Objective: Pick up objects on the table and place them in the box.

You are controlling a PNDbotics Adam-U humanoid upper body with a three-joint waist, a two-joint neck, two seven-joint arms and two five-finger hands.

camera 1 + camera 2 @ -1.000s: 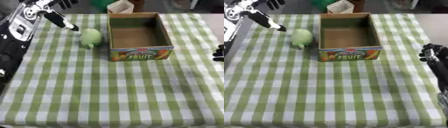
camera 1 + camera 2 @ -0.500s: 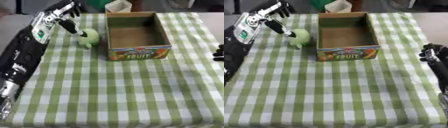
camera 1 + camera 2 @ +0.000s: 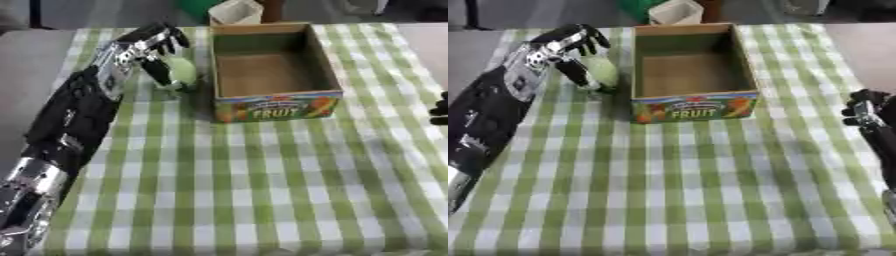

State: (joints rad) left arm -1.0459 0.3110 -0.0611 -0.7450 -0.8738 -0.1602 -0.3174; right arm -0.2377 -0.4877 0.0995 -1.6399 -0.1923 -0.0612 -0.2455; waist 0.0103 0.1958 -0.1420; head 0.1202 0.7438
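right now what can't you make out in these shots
- Left hand at the green object: whether the fingers close on it; both views are blurred there.
- Green object: what it is; its left side is behind the thumb.
- Right hand: cut by the right edge in the left eye view; finger pose unclear.
- Box: small label print is blurred.

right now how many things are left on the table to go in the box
1. A pale green object sits on the checked cloth just left of the fruit box, with the left hand around it. The box looks empty; nothing else shows, though the arm may hide something.
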